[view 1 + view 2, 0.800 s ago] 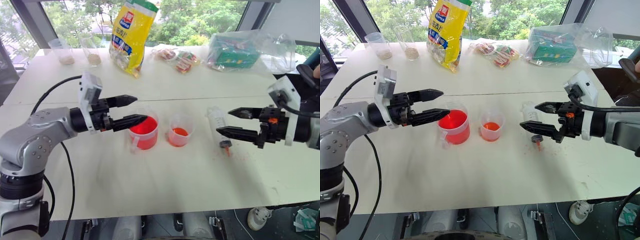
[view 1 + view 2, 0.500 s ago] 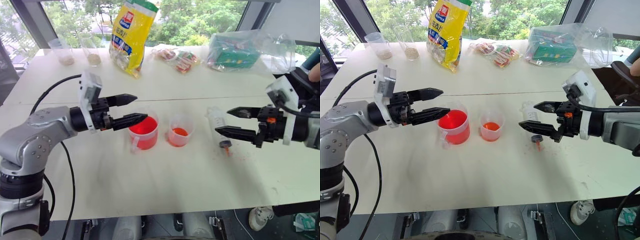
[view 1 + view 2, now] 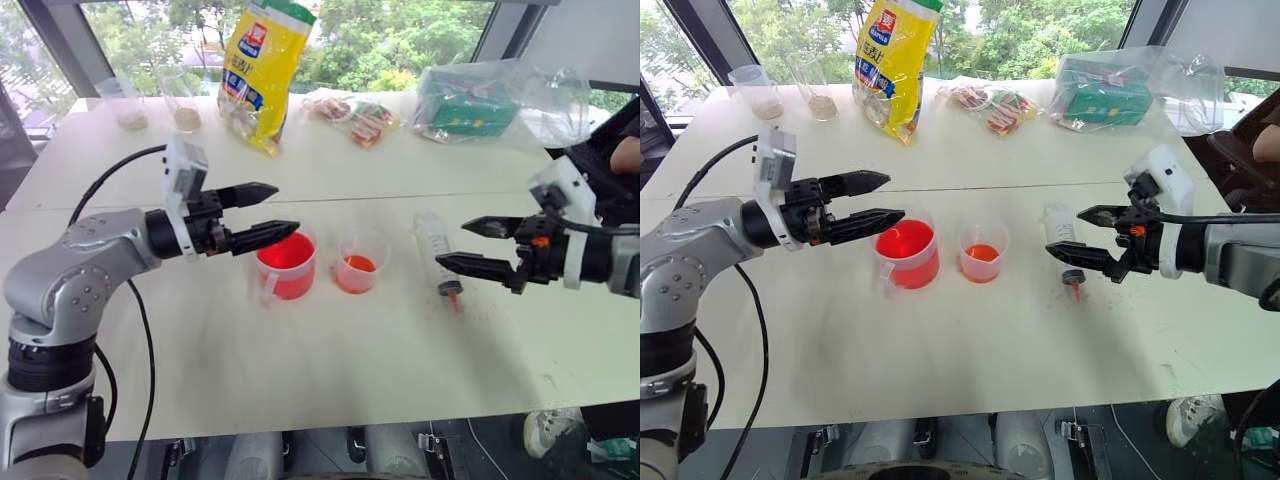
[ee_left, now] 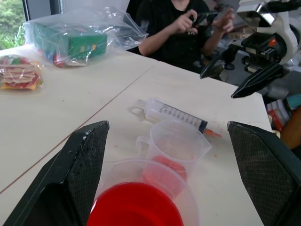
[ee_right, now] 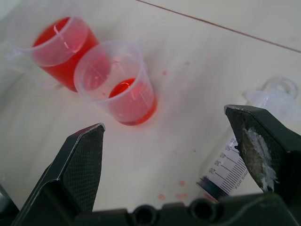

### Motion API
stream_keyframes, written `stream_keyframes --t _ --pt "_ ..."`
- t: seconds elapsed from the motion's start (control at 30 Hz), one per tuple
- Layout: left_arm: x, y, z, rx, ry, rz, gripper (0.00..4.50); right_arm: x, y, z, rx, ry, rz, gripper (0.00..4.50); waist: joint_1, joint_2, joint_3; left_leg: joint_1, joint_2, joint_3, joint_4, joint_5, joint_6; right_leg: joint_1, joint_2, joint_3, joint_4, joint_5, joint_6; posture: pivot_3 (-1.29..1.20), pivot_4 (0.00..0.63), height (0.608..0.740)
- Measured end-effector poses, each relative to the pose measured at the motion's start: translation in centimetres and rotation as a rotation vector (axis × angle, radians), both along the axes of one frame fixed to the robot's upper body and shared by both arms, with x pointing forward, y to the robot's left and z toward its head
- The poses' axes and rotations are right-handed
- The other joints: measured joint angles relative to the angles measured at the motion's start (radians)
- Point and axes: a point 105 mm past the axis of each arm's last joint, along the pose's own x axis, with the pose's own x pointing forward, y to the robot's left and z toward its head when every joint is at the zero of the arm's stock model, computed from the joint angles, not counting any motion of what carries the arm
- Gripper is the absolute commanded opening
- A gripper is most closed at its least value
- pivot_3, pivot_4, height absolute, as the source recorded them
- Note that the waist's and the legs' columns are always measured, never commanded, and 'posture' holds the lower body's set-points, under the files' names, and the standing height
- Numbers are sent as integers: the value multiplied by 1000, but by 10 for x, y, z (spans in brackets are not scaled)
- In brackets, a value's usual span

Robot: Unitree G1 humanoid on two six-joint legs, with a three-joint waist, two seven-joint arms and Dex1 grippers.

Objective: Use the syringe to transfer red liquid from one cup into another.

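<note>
The syringe (image 3: 434, 247) lies flat on the white table (image 3: 330, 370), its orange-red tip (image 3: 453, 297) toward the front edge. My right gripper (image 3: 452, 244) hovers open just above and to the right of it, empty. The handled cup (image 3: 287, 264) holds bright red liquid. To its right stands the small cup (image 3: 360, 262) with a shallow orange-red layer. My left gripper (image 3: 285, 208) is open and empty, level, its tips over the handled cup's left rim. Both cups (image 5: 120, 89) and the syringe barrel (image 5: 233, 162) appear between the right fingers in the right wrist view.
At the back of the table are a yellow bag (image 3: 262, 70), two clear cups with beige powder (image 3: 125, 106), snack packets (image 3: 356, 119) and a plastic bag holding a green box (image 3: 470, 100). A person (image 4: 181, 26) sits past the right end. Red drops (image 5: 181, 188) spot the table by the syringe tip.
My left gripper has stayed nearly still above the handled cup. The right gripper has moved slightly; the syringe and both cups have stayed put. The person at the right edge has shifted.
</note>
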Motion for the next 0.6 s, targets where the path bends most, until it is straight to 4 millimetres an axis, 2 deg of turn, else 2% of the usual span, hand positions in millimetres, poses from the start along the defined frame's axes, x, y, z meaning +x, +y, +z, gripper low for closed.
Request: stream_keyframes --t 0.27,0.6 --pt "0 -8 -9 -2 0 -24 4173 36 -20 -4 -55 111 -194 4450 -2 0 0 0 0 0 0 0 0 0 0 0 0 0 -1 0 150 740" --pt "5 -13 -14 -26 -35 1 4173 78 -30 -63 -106 368 -356 4450 -1 0 0 -1 0 1 0 0 1 0 0 0 -1 1 2 0 150 740"
